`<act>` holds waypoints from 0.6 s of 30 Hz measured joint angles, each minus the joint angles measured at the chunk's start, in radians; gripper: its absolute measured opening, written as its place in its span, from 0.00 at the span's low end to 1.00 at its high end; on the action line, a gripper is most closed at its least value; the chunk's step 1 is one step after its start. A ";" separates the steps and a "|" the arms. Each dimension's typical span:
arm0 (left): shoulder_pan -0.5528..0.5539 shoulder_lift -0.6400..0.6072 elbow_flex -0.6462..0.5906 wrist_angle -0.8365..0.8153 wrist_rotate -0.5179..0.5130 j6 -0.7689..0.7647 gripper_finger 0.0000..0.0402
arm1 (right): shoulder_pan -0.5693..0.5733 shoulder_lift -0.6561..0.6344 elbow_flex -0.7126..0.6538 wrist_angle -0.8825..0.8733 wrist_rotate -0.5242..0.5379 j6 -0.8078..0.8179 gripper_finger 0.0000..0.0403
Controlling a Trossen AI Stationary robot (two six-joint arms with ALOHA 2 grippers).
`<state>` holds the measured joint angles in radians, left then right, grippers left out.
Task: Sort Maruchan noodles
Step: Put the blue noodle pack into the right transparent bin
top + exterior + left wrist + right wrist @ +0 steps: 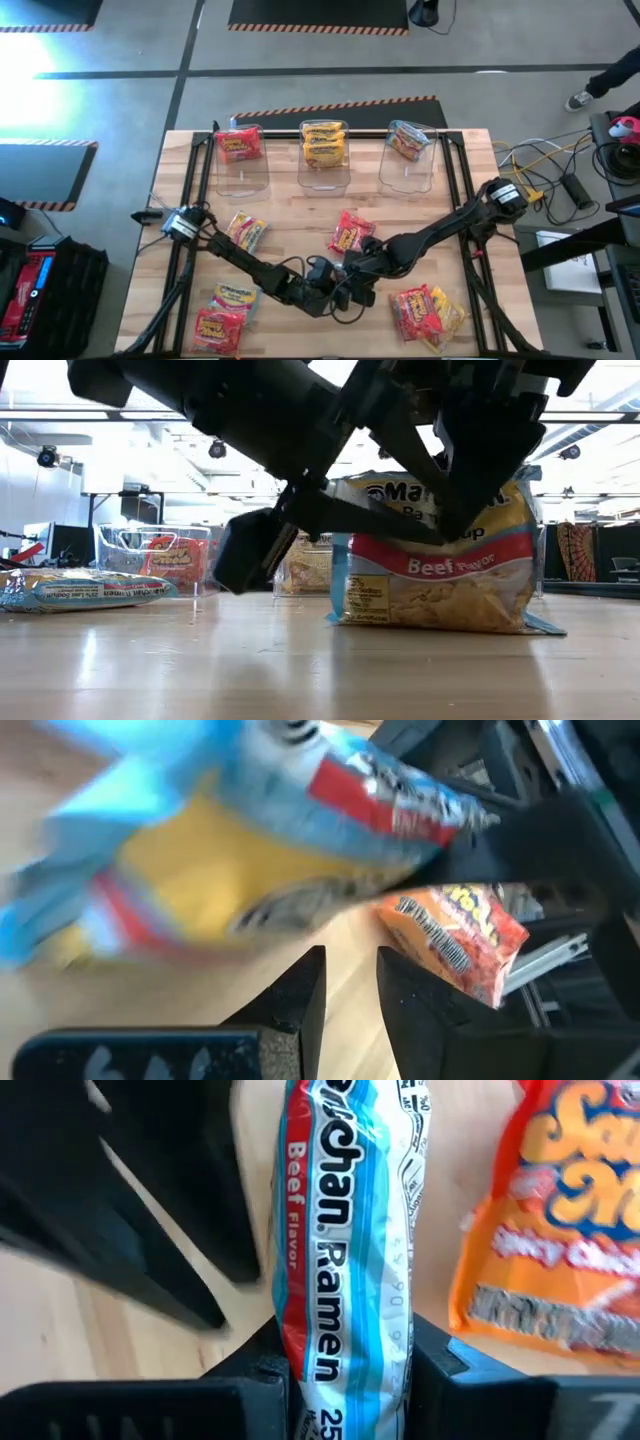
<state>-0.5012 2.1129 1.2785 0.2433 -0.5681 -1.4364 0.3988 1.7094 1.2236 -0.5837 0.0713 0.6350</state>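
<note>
Bins first: three clear plastic bins [323, 165] line the far edge of my wooden table [300, 215], each already holding packets, while loose red and yellow ones lie scattered either side of the arms. My left gripper [350, 995] sits at mid-table near the front edge, fingers nearly closed on nothing, just beside the packet. The crinkly blue, red and yellow beef-flavour Maruchan ramen packet [345, 1230] stands on edge on the wood there, and my right gripper [345, 1365] has pinched shut on it across its thin edge. I judge it light, with slippery film over a brittle noodle block, so I would grip the firm body, not the floppy seam. From above, both arms cover the packet, and the left wrist view smears it.
</note>
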 joint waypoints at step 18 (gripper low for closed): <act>-0.052 -0.070 -0.002 -0.144 0.000 -0.086 0.19 | -0.135 -0.223 -0.001 -0.164 0.009 -0.077 0.24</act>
<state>-0.5529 2.0425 1.2762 0.0989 -0.5677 -1.5226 0.2636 1.4861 1.2224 -0.7473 0.0799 0.5577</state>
